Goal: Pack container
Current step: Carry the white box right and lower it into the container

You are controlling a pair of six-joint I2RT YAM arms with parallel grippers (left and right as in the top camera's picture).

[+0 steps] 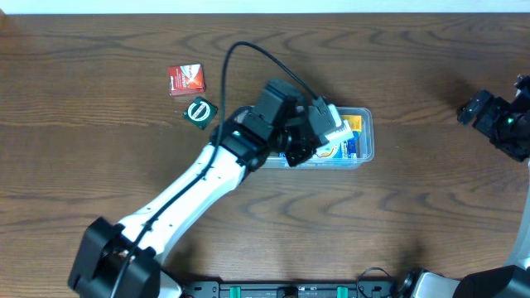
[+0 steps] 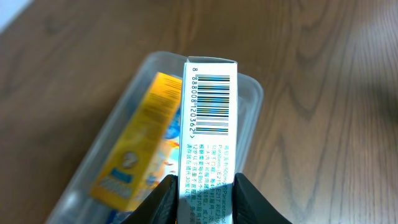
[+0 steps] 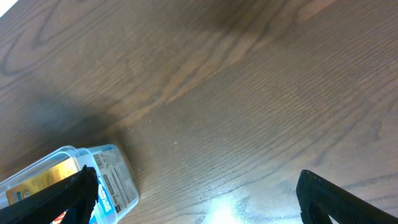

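With the left tool (image 2: 205, 196), pinching a white box (image 2: 208, 106) by its long sides, barcode end turned toward the wrist camera, and holding it over the container (image 2: 252, 93). Lying near the middle of the worktop (image 1: 414, 215), long side running left to right: clear see-through plastic, shallow, rectangular, with rounded corners and a rim all around. Already carrying a yellow pack (image 2: 146, 137) flat inside (blue print showing beside it from overhead). Holding the right tool (image 3: 199, 199) spread wide, gripping nothing, above bare wood well apart from the container. Sitting left of the container: a small red box (image 1: 185, 79) and a small dark green box (image 1: 199, 112).
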